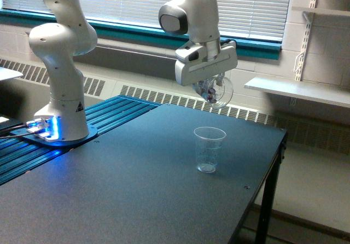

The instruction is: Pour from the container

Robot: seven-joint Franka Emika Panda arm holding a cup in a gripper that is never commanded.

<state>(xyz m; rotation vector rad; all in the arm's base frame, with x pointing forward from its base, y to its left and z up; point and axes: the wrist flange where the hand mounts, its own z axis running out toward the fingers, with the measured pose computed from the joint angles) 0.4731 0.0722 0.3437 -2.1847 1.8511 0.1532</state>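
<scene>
In the exterior view the container [217,92], a small clear rounded cup with reddish-brown and pale pieces inside, hangs tilted in the air with my gripper [211,88] shut on it. It is well above the dark table and slightly to the exterior view's right of the taller clear cup with printed lines [209,149], which stands upright on the table and looks empty. My fingers are largely hidden behind the white hand and the container.
The arm's base [60,118] stands on blue rails at the exterior view's left. The table's edge [273,162] drops off at the exterior view's right. A white shelf [298,91] and a window with blinds lie behind.
</scene>
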